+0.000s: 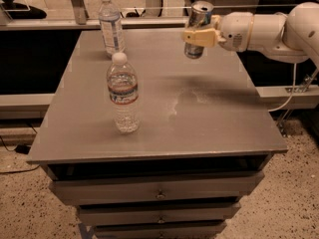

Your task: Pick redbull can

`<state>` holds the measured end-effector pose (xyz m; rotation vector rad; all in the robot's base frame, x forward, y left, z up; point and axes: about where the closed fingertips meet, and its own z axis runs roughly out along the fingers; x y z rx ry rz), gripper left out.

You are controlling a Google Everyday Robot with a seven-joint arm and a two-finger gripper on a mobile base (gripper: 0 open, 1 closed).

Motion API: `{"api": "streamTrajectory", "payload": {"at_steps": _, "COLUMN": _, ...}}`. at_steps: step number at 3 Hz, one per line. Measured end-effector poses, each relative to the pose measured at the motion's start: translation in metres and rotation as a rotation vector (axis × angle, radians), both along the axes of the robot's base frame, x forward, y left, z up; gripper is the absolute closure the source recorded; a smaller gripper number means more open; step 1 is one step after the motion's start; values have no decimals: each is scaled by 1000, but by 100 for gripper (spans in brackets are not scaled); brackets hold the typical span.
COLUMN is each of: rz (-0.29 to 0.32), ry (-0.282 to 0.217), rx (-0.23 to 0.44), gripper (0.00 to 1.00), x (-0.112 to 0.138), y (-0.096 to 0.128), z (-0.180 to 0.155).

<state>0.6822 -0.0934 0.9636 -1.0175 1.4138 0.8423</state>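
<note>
We see the gripper [198, 36] over the far right part of the table [214, 123]. Its fingers are closed around the redbull can [200, 14], which is held a little tilted, above the tabletop. The near water bottle [123, 96] and the far water bottle [110, 25] stand at the left.

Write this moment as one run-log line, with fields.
stage: lift | hand: shut on redbull can | can: tilted, above table, far side

No legible text — gripper [197, 37] above table [224, 128]
</note>
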Motion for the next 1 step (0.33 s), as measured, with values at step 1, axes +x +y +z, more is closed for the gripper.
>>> {"api": "streamTrajectory", "payload": {"at_steps": 1, "rz": 2, "ry": -11, "rx": 6, "gripper": 100, "x": 0, "y": -1, "z": 7}}
